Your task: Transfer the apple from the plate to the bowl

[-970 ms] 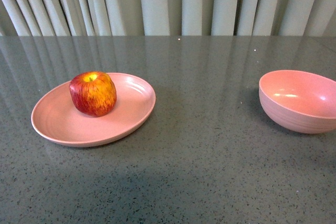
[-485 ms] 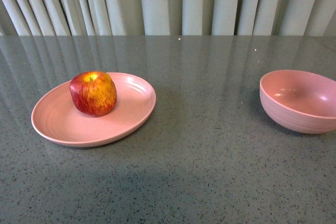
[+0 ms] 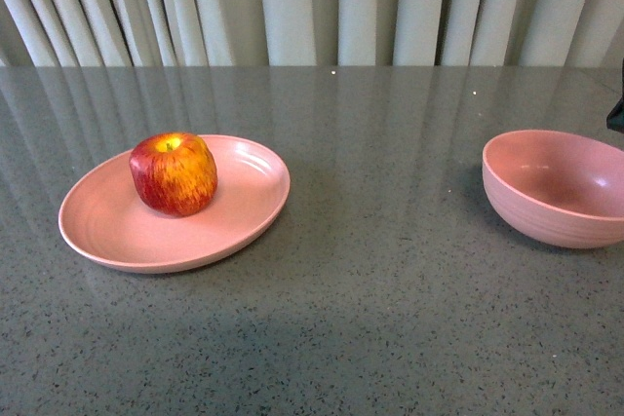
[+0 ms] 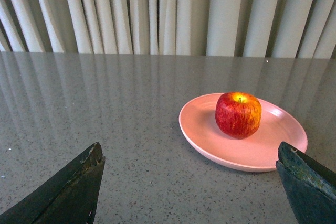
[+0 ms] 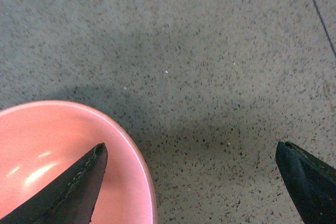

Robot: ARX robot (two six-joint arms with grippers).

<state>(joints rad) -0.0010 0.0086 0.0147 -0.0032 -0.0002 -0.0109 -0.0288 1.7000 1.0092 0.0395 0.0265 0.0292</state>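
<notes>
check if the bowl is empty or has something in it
Empty, as far as visible: the bowl shows bare pink inside; the apple sits on the plate.

The left claw (image 4: 190, 148) is spread wide and empty, pointing forward and nearly level; its two dark fingers (image 4: 68, 192) taper to tips well apart, one on each side of the claw's gap; the right claw (image 5: 190, 148) is just as wide and empty, aimed slantwise down; its dark fingers (image 5: 315, 182) likewise stand far apart; the front view catches only a dark sliver of the right arm (image 3: 616, 109) at the frame edge
</notes>
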